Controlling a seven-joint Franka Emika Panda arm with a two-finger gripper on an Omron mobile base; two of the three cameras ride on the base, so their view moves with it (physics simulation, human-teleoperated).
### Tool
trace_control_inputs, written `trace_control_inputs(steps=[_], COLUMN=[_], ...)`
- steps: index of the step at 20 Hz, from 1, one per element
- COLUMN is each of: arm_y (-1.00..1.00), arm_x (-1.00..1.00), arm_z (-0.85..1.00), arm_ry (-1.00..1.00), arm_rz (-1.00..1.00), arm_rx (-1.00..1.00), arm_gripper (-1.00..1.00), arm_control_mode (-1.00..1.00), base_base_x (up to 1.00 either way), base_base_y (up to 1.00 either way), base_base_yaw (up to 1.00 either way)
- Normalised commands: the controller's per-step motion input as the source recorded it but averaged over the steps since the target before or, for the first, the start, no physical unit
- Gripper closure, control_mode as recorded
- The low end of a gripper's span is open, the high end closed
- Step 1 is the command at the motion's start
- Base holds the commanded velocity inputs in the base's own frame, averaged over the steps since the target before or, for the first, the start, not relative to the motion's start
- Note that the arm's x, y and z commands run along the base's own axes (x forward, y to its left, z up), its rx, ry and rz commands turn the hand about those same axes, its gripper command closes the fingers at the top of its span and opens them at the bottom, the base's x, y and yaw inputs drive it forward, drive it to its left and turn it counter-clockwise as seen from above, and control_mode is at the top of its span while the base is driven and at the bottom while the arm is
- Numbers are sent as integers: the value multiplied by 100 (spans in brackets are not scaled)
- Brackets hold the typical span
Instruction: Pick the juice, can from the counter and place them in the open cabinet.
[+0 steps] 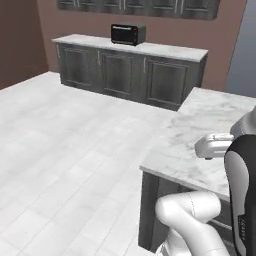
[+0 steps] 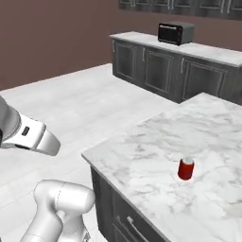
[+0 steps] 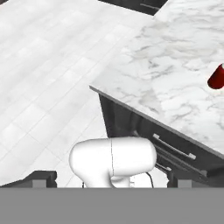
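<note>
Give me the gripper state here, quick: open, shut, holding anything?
Gripper: open, fingers spread wide and holding nothing; the can stands apart on the counter.

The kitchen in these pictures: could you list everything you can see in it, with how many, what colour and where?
can: one, red with a silvery top, upright on the near counter.
counter: one, white-and-grey marble over dark grey fronts, right in front of the robot.
drawer handles: two, silver bars, on the counter's dark front.
far counter: one, marble top on dark panelled cabinets, along the back wall.
toaster oven: one, black, on the far counter.
wall cabinets: a dark grey row, high on the brown wall.
floor: pale grey tiles.
arm: one, white, rising beside the near counter.
hand: one, dark fingertips spread wide open, holding nothing.
</note>
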Motion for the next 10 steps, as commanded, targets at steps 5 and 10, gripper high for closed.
trace_control_inputs(steps=[5, 10], arm_y=[0, 0], arm_x=[0, 0], arm_z=[0, 0], arm_ry=[0, 0], arm_rz=[0, 0], arm_rx=[0, 0], arm_gripper=[-100, -100], arm_control_mode=[100, 100], base_base_x=[0, 18], base_base_y=[-21, -24], base_base_yaw=[-86, -79])
